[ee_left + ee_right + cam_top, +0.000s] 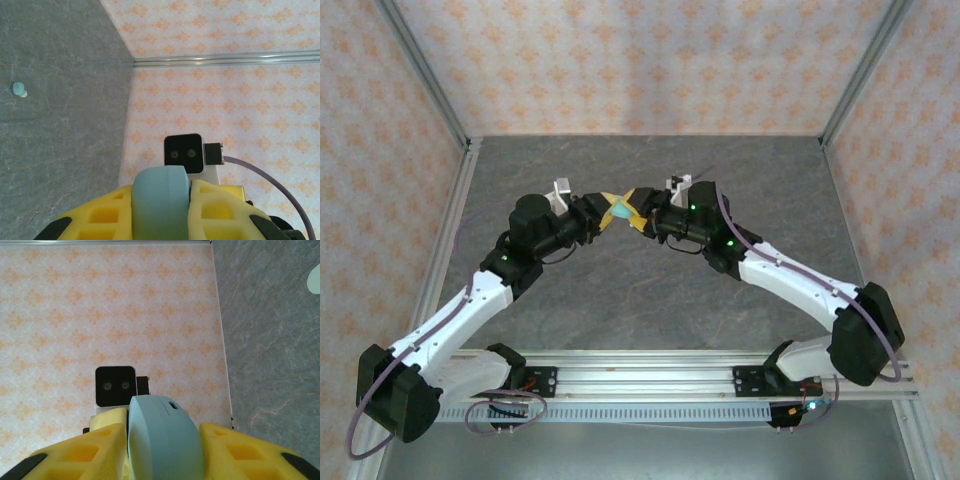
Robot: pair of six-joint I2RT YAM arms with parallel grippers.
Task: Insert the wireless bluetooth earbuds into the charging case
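Observation:
Above the middle of the table both arms meet at a light blue-teal charging case (619, 211). My left gripper (609, 214) is shut on the case (161, 200), whose rounded closed shell sits between the yellow fingers (95, 217). From the other side my right gripper (636, 216) is closing on the same case (165, 440), with a yellow finger (235, 452) on either flank. One small teal earbud (19, 89) lies on the grey table at the far left of the left wrist view. A pale piece (315, 279) is cut off by the edge of the right wrist view; what it is I cannot tell.
The grey stone-patterned tabletop (640, 290) is enclosed by patterned walls (640, 60) with aluminium frame posts. Each wrist view faces the other arm's camera block (184, 154) (115, 385) just beyond the case.

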